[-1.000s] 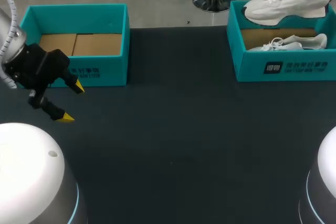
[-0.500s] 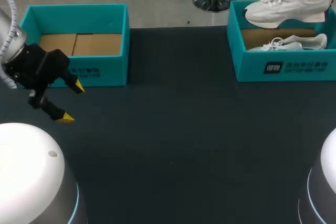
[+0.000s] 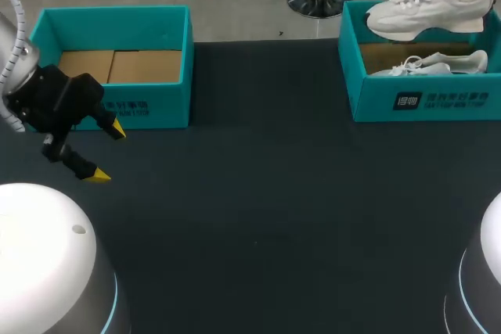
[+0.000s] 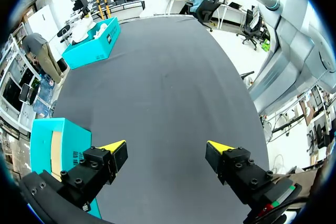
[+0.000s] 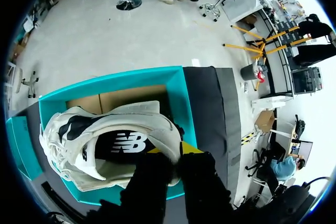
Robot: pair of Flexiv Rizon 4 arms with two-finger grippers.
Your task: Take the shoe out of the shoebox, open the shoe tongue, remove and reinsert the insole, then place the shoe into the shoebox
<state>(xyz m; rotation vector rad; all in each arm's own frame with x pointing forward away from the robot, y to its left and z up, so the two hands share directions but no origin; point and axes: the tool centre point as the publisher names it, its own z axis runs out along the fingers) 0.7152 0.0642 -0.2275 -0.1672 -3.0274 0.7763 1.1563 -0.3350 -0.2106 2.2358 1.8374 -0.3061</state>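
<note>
A white shoe (image 3: 427, 9) hangs in the air above the right teal shoebox (image 3: 423, 101), toe toward the middle. In the right wrist view my right gripper (image 5: 170, 153) is shut on the heel rim of this shoe (image 5: 105, 140), over the open box (image 5: 178, 93). A second white shoe (image 3: 430, 64) lies inside that box. My left gripper (image 3: 106, 152) stays open near the table's left edge, in front of the left teal box (image 3: 109, 103), with nothing between its fingers (image 4: 115, 149).
The left teal box (image 4: 44, 145) holds only its cardboard floor (image 3: 117, 66). The dark table (image 3: 266, 193) stretches between the two boxes. In the left wrist view the right box (image 4: 92, 45) shows far ahead of the left gripper.
The held shoe has shifted slightly and levelled out above the right box. My left arm has not moved.
</note>
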